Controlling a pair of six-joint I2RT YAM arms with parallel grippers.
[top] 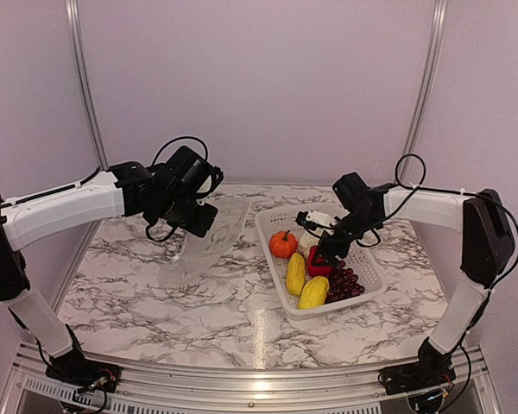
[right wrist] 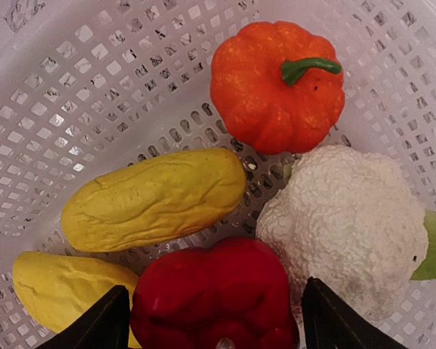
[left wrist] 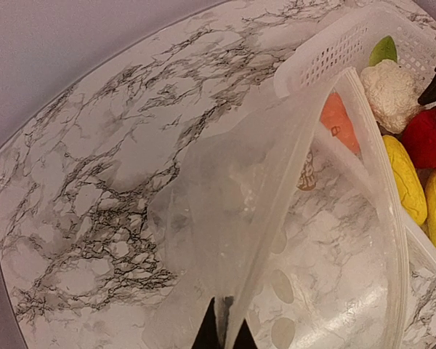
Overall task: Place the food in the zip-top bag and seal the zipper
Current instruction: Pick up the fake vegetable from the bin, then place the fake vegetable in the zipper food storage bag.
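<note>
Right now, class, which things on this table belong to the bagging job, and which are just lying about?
Job: zip-top bag, pumpkin, cauliflower, red pepper, long yellow piece, second yellow piece, grapes.
Lying about: white basket, marble table.

food (top: 296, 273) in basket (top: 371, 263), bag (top: 209, 237) left of basket

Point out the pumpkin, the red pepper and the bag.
pumpkin (right wrist: 272, 91): right wrist view, middle of its orange body.
red pepper (right wrist: 211, 291): right wrist view, middle of its red top.
bag (left wrist: 218, 196): left wrist view, its crumpled clear wall.
</note>
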